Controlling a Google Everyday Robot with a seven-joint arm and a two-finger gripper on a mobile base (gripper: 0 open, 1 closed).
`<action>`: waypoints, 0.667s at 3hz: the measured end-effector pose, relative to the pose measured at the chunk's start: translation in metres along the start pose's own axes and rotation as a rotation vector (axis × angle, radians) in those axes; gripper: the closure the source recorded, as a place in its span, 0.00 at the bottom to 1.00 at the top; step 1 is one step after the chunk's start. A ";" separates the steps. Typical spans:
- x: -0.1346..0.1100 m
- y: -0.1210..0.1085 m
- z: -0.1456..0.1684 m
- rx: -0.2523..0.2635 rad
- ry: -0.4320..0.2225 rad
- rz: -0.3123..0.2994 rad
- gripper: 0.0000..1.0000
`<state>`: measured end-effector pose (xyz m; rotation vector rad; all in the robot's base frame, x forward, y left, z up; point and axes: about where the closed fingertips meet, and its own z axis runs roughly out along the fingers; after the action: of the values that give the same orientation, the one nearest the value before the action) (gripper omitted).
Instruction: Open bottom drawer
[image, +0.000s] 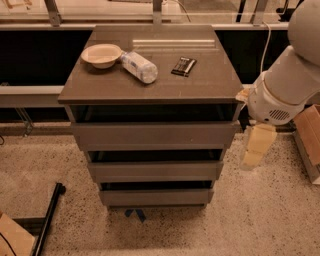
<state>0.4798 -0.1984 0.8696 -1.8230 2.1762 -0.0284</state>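
Robot arm (301, 70), white, entering from the upper right edge of the view and sloping down to the left. It ends in a rounded wrist housing (271, 103) with a vented face. Below the housing hangs the cream-coloured gripper (255, 147), pointing downward, at mid-height on the right.
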 end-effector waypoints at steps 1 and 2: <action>0.004 0.002 0.025 -0.010 0.016 -0.002 0.00; 0.031 -0.015 0.094 -0.008 -0.031 0.034 0.00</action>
<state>0.5122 -0.2145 0.7762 -1.7780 2.1885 0.0154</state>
